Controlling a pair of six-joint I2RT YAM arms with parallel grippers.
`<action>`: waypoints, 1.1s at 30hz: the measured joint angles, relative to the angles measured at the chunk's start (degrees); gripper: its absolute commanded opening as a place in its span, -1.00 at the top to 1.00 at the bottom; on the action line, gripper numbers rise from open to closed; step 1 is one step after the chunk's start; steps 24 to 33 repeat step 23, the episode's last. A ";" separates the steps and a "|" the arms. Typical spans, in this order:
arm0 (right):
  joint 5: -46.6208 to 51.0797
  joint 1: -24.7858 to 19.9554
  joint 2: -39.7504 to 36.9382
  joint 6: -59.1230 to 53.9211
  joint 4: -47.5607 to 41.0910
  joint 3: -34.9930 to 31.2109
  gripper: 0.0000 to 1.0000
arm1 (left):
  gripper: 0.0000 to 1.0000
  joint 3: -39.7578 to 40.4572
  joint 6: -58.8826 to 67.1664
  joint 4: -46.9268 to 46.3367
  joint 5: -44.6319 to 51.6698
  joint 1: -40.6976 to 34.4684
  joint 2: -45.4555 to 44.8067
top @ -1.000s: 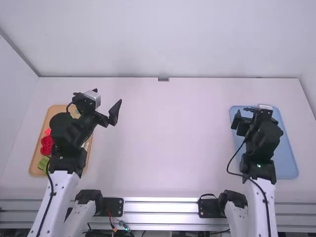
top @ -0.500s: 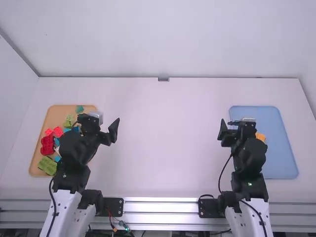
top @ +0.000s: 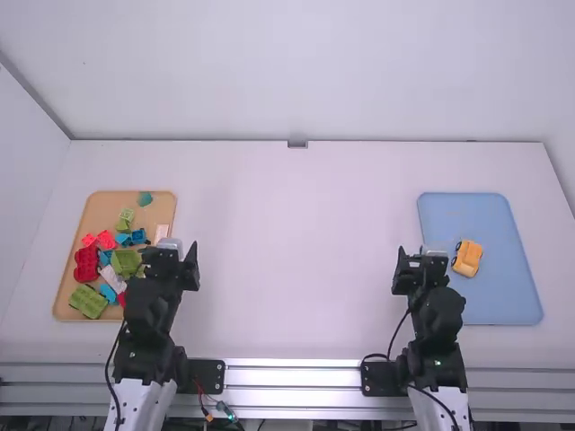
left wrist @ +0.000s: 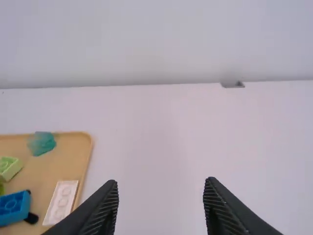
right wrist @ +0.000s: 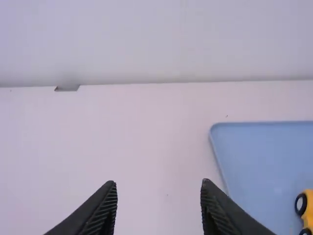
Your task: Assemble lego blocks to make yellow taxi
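We see a boxy yellow car (top: 468, 257) with round black wheels on the smooth blue tray (top: 514, 292); our left gripper (top: 169, 254) and right gripper (top: 421, 256) spread their ridged fingers.

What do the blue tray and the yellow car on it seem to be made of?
The blue tray looks like matte plastic: even colour, rounded corners, no grain. The yellow car seems to be molded plastic, its colour uniform and edges rounded; gloss is hard to judge. Its black wheels could be rubber or plastic.
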 measured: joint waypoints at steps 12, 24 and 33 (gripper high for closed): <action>0.04 0.00 -9.07 0.07 0.52 -1.81 0.67 | 0.65 -5.44 -0.35 0.42 -0.98 0.00 -11.76; 0.07 0.00 -9.07 0.02 0.52 -1.81 0.96 | 0.95 -5.46 -0.35 0.39 -1.11 0.00 -11.78; 0.07 0.00 -9.07 0.02 0.52 -1.81 0.96 | 0.95 -5.46 -0.35 0.39 -1.11 0.00 -11.78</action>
